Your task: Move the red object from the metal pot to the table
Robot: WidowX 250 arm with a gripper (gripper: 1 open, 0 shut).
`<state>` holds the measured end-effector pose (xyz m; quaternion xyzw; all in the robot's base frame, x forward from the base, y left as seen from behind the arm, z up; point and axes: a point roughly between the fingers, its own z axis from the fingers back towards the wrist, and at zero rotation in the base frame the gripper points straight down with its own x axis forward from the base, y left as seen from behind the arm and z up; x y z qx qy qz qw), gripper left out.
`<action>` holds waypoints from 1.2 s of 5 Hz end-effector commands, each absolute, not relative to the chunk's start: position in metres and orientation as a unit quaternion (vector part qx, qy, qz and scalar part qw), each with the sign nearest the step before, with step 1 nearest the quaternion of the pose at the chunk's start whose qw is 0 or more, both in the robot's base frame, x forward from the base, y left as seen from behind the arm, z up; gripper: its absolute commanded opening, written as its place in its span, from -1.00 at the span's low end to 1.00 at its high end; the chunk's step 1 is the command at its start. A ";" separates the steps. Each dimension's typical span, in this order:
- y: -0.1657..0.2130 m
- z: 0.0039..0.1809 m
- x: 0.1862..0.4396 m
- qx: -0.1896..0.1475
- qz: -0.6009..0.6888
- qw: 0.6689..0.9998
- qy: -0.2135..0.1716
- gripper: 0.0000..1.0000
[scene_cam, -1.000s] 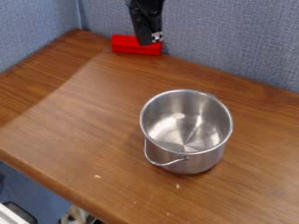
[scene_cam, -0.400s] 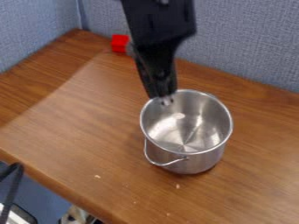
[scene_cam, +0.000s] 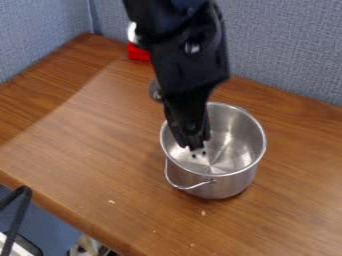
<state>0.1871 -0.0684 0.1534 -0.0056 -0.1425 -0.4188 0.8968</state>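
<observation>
The red object (scene_cam: 138, 52) is seen on the table (scene_cam: 94, 130) near its back edge, at the upper left of the frame, partly hidden by the dark gripper (scene_cam: 195, 150). It lies well apart from the metal pot (scene_cam: 214, 186), right of centre, so the move out of the pot appears to be done. The fingertips are over or inside the pot's mouth; whether they are parted or closed cannot be told, and no red is seen between them.

The block would probably be light and stiff, perhaps a little slippery on its smooth faces, and hardly fragile. If it had to be moved again, it would best be gripped across its narrow width, at the middle. The grey wall (scene_cam: 287, 45) behind might crowd the fingers there. The pot's rim and thin wire handle (scene_cam: 191, 187) could be snagged as the arm is raised.
</observation>
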 end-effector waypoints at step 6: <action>-0.062 0.113 0.199 -0.030 -0.407 0.900 -0.151 1.00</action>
